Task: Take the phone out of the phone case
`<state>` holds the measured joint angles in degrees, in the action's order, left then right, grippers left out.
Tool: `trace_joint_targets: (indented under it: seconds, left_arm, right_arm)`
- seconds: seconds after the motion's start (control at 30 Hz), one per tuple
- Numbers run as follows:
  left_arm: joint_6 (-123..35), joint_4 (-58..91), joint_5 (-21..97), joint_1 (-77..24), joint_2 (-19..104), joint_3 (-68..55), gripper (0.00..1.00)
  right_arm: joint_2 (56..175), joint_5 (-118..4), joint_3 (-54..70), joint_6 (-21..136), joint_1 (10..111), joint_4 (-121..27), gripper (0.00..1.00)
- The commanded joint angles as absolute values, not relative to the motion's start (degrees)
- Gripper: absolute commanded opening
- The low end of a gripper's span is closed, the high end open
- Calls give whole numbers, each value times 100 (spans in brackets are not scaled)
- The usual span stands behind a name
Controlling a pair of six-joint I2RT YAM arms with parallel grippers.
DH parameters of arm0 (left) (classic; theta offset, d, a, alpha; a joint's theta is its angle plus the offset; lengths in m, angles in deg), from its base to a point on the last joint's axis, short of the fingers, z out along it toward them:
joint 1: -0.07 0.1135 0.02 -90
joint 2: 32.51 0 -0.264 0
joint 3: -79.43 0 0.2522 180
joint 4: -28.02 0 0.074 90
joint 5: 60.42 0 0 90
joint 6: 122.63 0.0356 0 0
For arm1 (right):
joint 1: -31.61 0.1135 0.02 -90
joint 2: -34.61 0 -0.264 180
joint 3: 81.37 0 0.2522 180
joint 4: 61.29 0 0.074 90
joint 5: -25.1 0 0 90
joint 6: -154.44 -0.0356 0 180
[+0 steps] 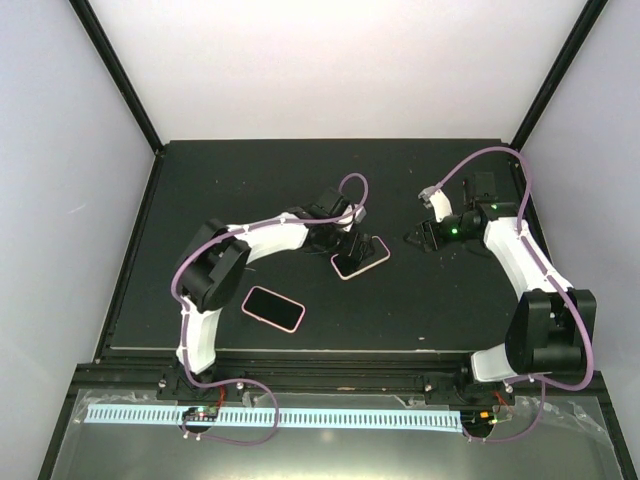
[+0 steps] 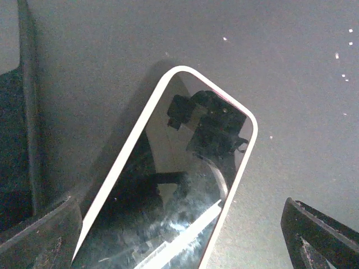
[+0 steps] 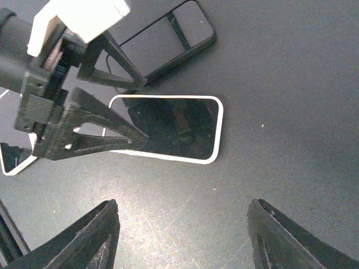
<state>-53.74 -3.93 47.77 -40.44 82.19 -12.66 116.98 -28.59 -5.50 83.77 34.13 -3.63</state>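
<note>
A phone [image 1: 358, 263] with a white rim lies face up at the table's middle; it also shows in the left wrist view [image 2: 168, 190] and the right wrist view [image 3: 179, 129]. A black case [image 1: 377, 245] lies flat right beside it, also seen in the right wrist view [image 3: 168, 39]. My left gripper [image 1: 350, 240] is open just above the phone, its fingers [image 2: 45, 235] spread to either side of it. My right gripper [image 1: 418, 238] is open and empty to the right of the phone, fingers [image 3: 84, 241] wide apart over bare table.
A second phone [image 1: 272, 308] with a pink rim lies nearer the front left, its corner visible in the right wrist view [image 3: 11, 162]. The black table [image 1: 450, 310] ends at a raised front rail; white walls stand on three sides.
</note>
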Motion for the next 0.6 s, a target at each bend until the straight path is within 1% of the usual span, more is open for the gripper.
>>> trace_joint_targets:
  seconds: [0.0, 0.1, 0.33, 0.47, 0.57]
  left_arm:
    - [-5254, -741, 4827, -4036, 8611, -1710, 99]
    - [-5305, -756, 4943, -4040, 8590, -1622, 99]
    - [-5452, -455, 5289, -4188, 8195, -809, 99]
    - [-5670, -67, 5444, -4538, 7885, -360, 99]
    - [-5943, 272, 5573, -4834, 7965, -390, 99]
  right_arm:
    - [11598, -2807, -502, 8365, 3398, -401, 63]
    - [11525, -2864, -546, 8334, 3388, -456, 63]
    - [11527, -2927, -542, 8336, 3397, -456, 63]
    - [11538, -2929, -556, 8343, 3390, -462, 63]
    - [11545, -2981, -556, 8359, 3392, -477, 63]
